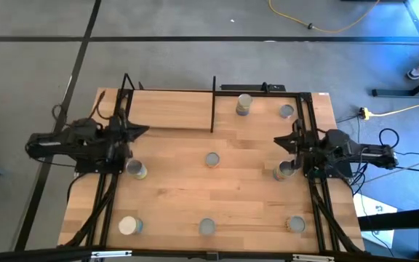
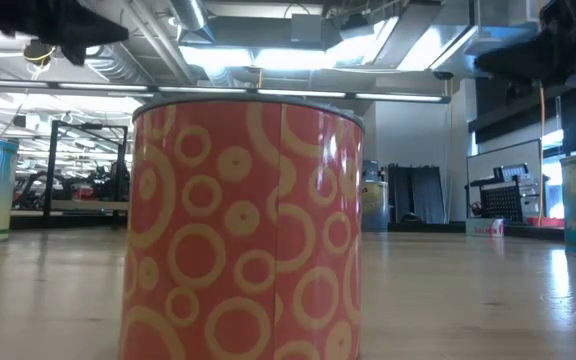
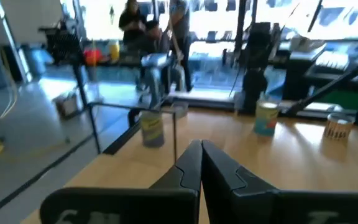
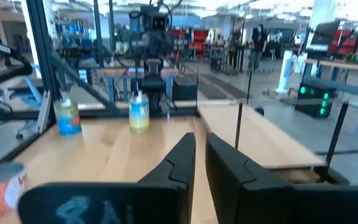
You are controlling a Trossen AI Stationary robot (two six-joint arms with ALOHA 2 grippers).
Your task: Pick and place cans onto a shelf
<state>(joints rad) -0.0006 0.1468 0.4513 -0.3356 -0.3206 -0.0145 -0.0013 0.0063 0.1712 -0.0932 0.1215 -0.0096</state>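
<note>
Orange-red ringed can point(image 2: 246, 225) stands nearest the low camera. Left gripper point(image 1: 142, 132) closed, empty; right gripper point(image 1: 277, 142) slightly parted, empty, silver-topped can point(image 1: 284, 170) beside it.

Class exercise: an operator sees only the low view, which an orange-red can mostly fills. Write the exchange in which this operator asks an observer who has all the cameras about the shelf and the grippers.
Operator: Is any can on the shelf yet?
Observer: No. From above, the shelf in the table's upper left holds none. The nearest can stands on the table just to its right.
Operator: Does either gripper hold a can?
Observer: Neither. The left gripper is shut on nothing at the table's left edge. The right gripper, fingers slightly apart and empty, is at the right edge beside another can.
</note>
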